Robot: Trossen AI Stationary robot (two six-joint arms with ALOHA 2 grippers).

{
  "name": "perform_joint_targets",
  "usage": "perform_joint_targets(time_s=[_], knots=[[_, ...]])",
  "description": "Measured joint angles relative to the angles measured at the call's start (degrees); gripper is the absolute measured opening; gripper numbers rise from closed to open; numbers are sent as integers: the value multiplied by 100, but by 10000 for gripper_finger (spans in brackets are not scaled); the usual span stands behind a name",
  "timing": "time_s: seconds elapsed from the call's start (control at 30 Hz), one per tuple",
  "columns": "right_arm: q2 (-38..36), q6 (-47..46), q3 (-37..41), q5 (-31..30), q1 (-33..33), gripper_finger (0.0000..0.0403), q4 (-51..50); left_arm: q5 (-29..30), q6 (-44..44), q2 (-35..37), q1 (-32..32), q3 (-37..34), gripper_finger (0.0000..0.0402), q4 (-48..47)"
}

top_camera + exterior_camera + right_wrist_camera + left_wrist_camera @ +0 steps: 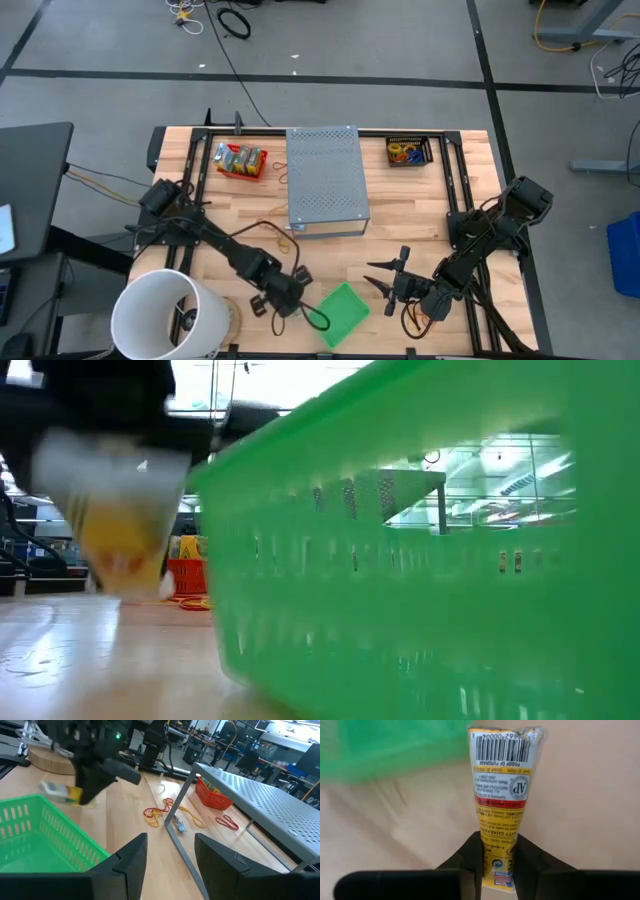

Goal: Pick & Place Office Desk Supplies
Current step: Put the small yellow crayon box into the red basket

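Yellow packet [502, 795] with a barcode end sits pinched between the two dark fingers [472, 860] of the left tool [290, 297], which hangs low over the front of the bench [420, 200], just beside the green basket [343, 312]. In the right wrist view that packet [62, 792] shows blurred under the left tool [95, 780], just past the basket's rim [55, 827]. In the low view the basket wall [420, 560] fills most of the picture, with the blurred packet [120, 540] off to one side above the wood.

Right tool [392, 277] hovers near the front of the bench on the other side of the basket, its fingers [132, 857] spread and holding nothing.

Loose rubber bands [165, 815], red, orange and yellow, lie on the wood by the leg of the grey perforated box [326, 178]. A red tray [240, 160] with more packets sits at the back left, a small black tray [408, 152] of bands at the back right. A white bucket [165, 315] stands at the front left corner.
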State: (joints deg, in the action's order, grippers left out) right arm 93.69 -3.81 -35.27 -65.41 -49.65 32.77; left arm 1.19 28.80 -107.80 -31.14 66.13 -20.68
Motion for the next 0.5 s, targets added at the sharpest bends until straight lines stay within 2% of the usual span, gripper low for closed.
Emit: perform_joint_targets(time_s=[0.13,0.33,0.43,0.5], knots=[[0,0,0,2,2,172,0,-715,-272,80,131,-6,71,1104],[0,2,0,4,0,172,-2,-1585,-761,163,332,-644,71,4227],[0,2,0,6,0,172,0,-1729,-1134,163,470,-1175,71,5984],[0,2,0,5,0,172,0,-1624,-1371,165,551,-1534,70,7056]])
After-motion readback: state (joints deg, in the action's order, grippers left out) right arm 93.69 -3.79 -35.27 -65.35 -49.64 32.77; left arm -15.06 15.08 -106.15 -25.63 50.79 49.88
